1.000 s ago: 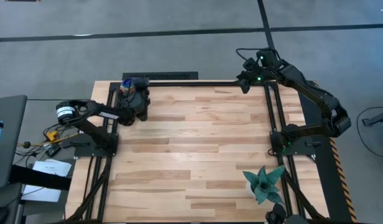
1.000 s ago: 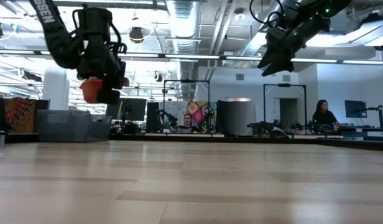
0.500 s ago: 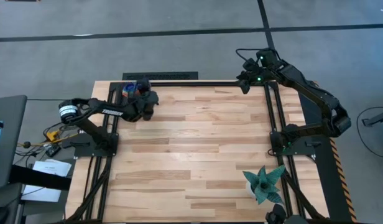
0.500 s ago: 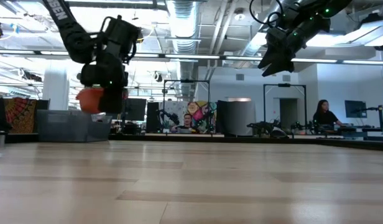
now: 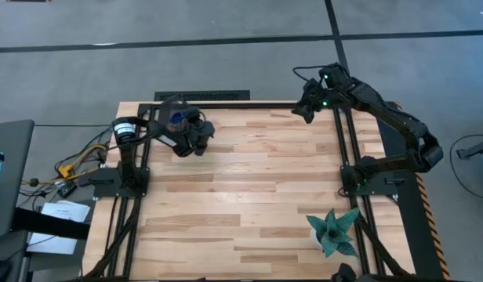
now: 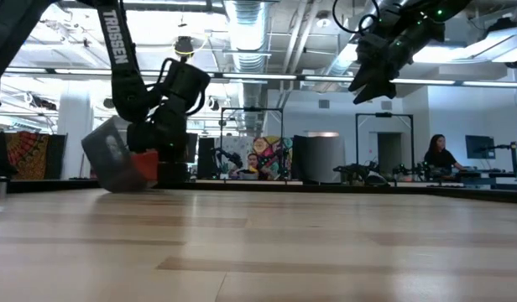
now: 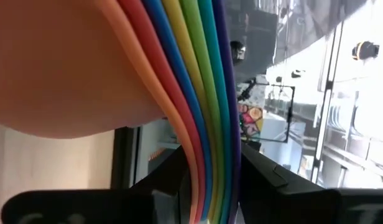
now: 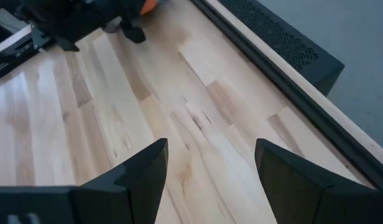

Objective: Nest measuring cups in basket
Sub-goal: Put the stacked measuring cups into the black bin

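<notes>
wood table [image 5: 249,196], teal plant [image 5: 333,231], tilted basket [image 6: 116,157]

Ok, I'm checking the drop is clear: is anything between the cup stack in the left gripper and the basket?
Nothing visible. The left gripper clamps the nested measuring cups right beside the tilted basket at the table's far left. The right gripper hangs open, high and far off.

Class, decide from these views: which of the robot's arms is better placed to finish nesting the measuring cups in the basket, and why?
Left. The left gripper is shut on the nested measuring cups right beside the tilted basket at the table's far left corner. The right gripper hangs open and empty above the far right side.
</notes>
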